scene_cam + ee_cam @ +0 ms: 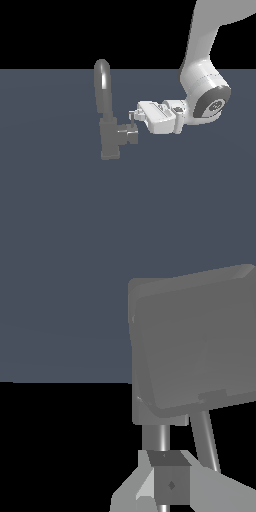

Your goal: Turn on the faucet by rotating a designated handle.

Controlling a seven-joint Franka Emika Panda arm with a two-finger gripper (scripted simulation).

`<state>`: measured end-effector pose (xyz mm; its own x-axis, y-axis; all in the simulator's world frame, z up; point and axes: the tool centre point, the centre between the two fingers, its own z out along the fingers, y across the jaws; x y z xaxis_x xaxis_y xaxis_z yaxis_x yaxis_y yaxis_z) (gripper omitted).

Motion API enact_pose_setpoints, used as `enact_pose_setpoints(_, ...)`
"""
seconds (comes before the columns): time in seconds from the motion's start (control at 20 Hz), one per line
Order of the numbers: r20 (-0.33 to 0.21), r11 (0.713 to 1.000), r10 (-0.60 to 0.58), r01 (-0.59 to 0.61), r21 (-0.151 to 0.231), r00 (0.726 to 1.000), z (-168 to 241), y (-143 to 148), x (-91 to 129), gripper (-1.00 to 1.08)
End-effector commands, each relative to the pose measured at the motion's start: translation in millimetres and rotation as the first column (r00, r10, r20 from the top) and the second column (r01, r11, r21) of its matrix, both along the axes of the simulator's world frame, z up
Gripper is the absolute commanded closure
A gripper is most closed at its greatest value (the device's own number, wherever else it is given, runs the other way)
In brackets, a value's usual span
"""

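Faucet (106,125) upright on the worktop (60,200); handle (129,134) projects toward the exterior view's right. Gripper (133,116) meets the lever pin (131,120), apparently closed beside it. Risk: the thin pin slips free if the rotation arc is misaligned.

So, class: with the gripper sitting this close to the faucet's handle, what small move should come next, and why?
Probably a short sideways push to swing the lever. In the exterior view the gripper is right at the thin upright pin on the handle, beside the faucet. The wrist view shows the closed fingers beside the pin, though contact is unclear.
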<state>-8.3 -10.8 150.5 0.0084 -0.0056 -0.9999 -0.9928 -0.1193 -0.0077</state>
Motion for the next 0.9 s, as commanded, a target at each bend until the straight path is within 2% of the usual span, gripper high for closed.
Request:
enact_pose_setpoints(0.0, -0.008, 1.0, 0.007, -0.007, 0.006, 1.0, 2.8, -1.6, -12.2, 1.08)
enact_pose_setpoints(0.15, -0.008, 1.0, 0.007, -0.007, 0.006, 1.0, 4.3, -2.3, -18.3, 1.08)
enact_pose_setpoints(0.2, 0.005, 1.0, 0.002, -0.002, 0.001, 1.0, 5.6, -1.2, -10.1, 1.08)
enact_pose_setpoints(0.85, -0.007, 1.0, 0.006, -0.006, 0.006, 1.0, -22.1, -8.1, -63.5, 1.08)
